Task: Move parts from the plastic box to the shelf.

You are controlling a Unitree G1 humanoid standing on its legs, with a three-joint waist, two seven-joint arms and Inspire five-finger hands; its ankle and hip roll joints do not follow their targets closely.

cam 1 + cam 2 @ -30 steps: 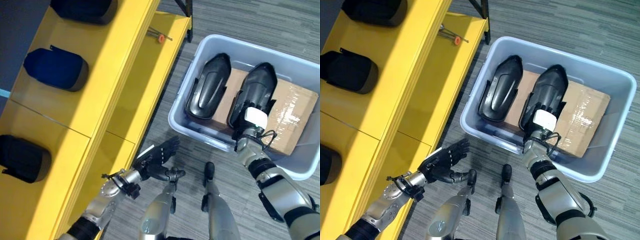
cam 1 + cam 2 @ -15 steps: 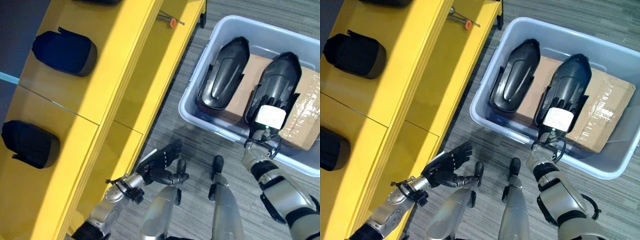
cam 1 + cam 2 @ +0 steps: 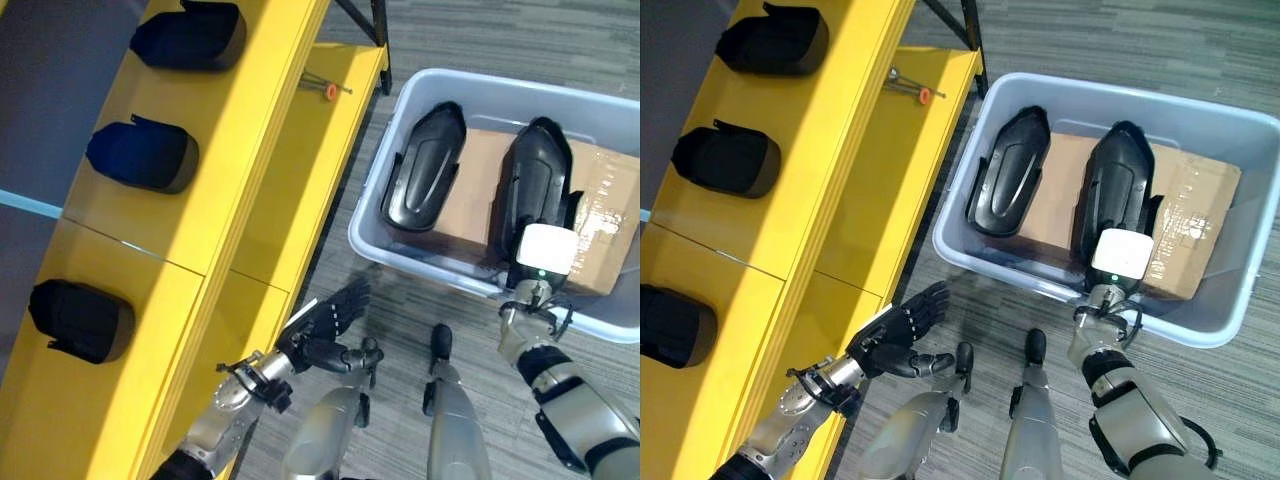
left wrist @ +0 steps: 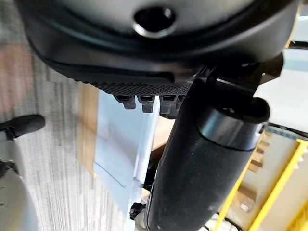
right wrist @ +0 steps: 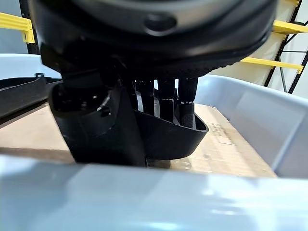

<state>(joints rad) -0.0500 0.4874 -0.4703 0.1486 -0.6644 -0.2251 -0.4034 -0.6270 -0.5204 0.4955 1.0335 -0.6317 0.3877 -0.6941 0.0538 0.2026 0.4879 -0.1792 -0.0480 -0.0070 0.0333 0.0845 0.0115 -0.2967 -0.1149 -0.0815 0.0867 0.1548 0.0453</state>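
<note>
Here, grips the near end of a black part (image 3: 535, 180) with the right robot hand (image 3: 543, 252), fingers (image 5: 187, 96) hooked over the part's raised rim and thumb pressed against its outer side. Keeps that part lying lengthwise on a cardboard box (image 3: 475, 195) inside the plastic box (image 3: 372, 195), midway across the plastic box, near end close to the front wall. Leaves a second black part (image 3: 425, 165) beside it on the same cardboard, toward the plastic box's left side, the side nearest the shelf, and apart from the grasped one. Holds the left robot hand (image 3: 325, 320) released, fingers straight and spread, thumb out, above the grey floor (image 3: 400, 330) just beside the front edge of the yellow shelf (image 3: 250, 120); touches nothing with it. Stands the plastic box on the floor right next to the shelf's lower board. Carries three more dark parts in a row along the shelf's upper board: one at the far end (image 3: 190, 35), one in the middle (image 3: 142, 155), one nearer (image 3: 82, 320). Bears a small orange-tipped tool (image 3: 325, 87) near the far edge of the lower board.
</note>
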